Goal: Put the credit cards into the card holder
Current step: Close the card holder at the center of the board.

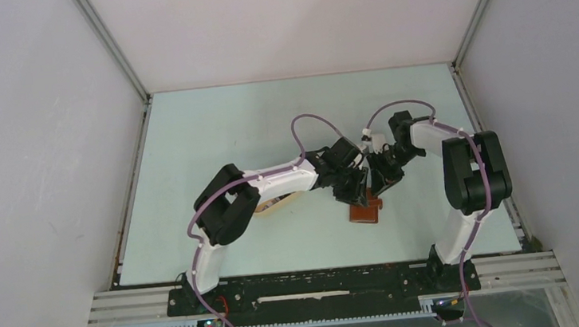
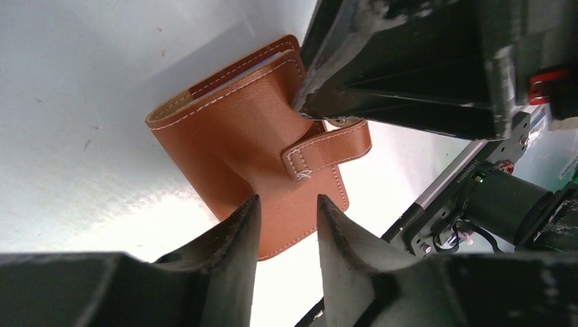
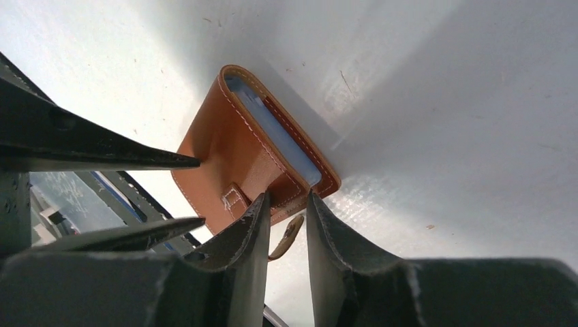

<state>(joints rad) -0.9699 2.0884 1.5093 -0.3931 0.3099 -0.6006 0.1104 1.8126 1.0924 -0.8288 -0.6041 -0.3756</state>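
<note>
The card holder (image 1: 365, 213) lies folded on the table, a reddish-brown leather wallet with its strap (image 2: 327, 150) undone. In the left wrist view the card holder (image 2: 238, 136) is just beyond my left gripper (image 2: 287, 208), which is open over its near edge. My right gripper (image 3: 286, 203) is open too, its tips at the card holder's (image 3: 232, 146) strap corner, the strap end hanging in the gap. A bluish-grey layer (image 3: 272, 129) shows between the flaps; I cannot tell cards from pockets. Some card-like items are partly in view in the tray under the left forearm. Left gripper (image 1: 355, 191) and right gripper (image 1: 380, 180) meet above it.
A cream tray (image 1: 273, 205) peeks out from under the left forearm, left of the wallet. The right gripper's finger (image 2: 409, 61) fills the top right of the left wrist view. The rail with the arm bases (image 1: 322, 284) runs along the near edge.
</note>
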